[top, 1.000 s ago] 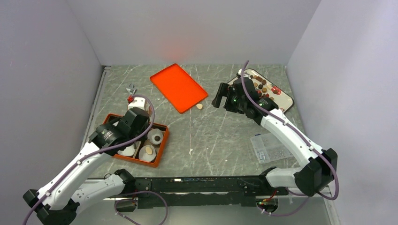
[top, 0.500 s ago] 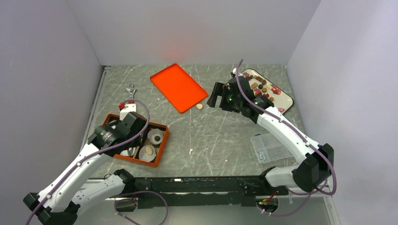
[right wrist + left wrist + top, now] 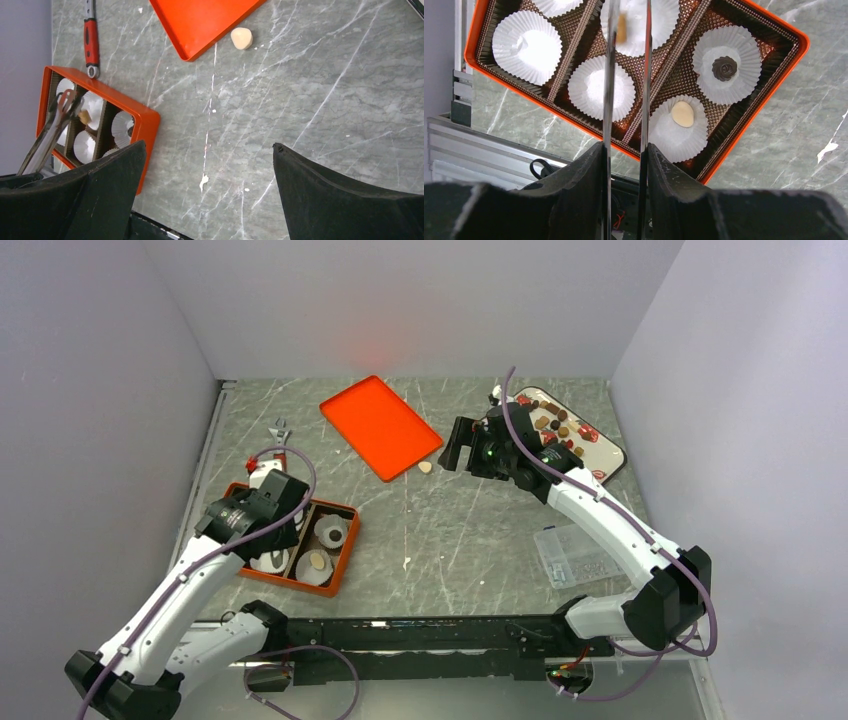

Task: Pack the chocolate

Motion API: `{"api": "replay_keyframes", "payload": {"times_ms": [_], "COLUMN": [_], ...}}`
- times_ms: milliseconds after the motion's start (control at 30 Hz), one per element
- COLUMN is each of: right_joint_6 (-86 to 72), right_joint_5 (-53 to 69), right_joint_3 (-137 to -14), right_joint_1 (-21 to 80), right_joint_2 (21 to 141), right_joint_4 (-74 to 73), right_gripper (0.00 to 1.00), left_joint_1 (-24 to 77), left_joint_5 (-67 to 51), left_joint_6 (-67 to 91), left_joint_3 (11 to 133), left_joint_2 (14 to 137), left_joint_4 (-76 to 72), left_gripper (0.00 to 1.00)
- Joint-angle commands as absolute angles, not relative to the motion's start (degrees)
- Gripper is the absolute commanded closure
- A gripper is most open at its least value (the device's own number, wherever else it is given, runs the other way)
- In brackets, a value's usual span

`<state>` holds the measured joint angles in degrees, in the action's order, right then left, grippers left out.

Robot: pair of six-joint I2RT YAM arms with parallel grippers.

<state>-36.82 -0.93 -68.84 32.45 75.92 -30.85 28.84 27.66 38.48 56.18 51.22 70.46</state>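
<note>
Packing partly done: two pieces boxed, a third just released over the box.
We note a dark piece (image 3: pixel 724 68) and a tan piece (image 3: pixel 683 114) in paper cups (image 3: pixel 526 40) of the orange box (image 3: pixel 768 100). The left gripper (image 3: pixel 625 147) clamps tongs (image 3: pixel 609 75) just releasing a third piece (image 3: pixel 621 27) above a cup; the other cups we see are empty. The right gripper (image 3: pixel 209 145) gapes wide, holding nothing. A loose piece (image 3: pixel 241 38) lies beside the orange lid (image 3: pixel 210 15), and more chocolate (image 3: pixel 555 425) waits on the white tray (image 3: pixel 610 455).

Paper cups (image 3: pixel 526 47); matt chocolate (image 3: pixel 724 68); shiny metal tongs (image 3: pixel 609 100); glossy plastic tray (image 3: pixel 380 426)

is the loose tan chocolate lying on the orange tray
No, the tan chocolate lies on the grey table, just beside the orange tray.
</note>
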Motion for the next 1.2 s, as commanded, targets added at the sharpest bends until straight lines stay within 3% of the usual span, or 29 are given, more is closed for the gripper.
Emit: {"api": "replay_keyframes", "payload": {"times_ms": [0, 733, 1167], "right_joint_6": [-35.95, -35.65, -37.24], "right_joint_5": [-0.26, 0.20, -12.53], "right_joint_3": [-68.96, -67.90, -67.68], "right_joint_1": [32.69, 33.84, 33.73], "right_joint_2": [73.86, 73.69, 67.07], "right_joint_4": [-28.30, -29.01, -32.51], "right_gripper": [0.00, 0.00, 0.00], "left_joint_1": [27.87, 25.66, 27.42], "left_joint_5": [25.89, 23.71, 13.19], "left_joint_6": [37.82, 33.26, 25.13], "left_joint_3": [55.62, 59.06, 70.77], "left_joint_2": [51.47, 50.63, 61.51], "left_joint_4": [67.43, 64.76, 51.50], "left_gripper": [0.60, 0.58, 0.56]}}
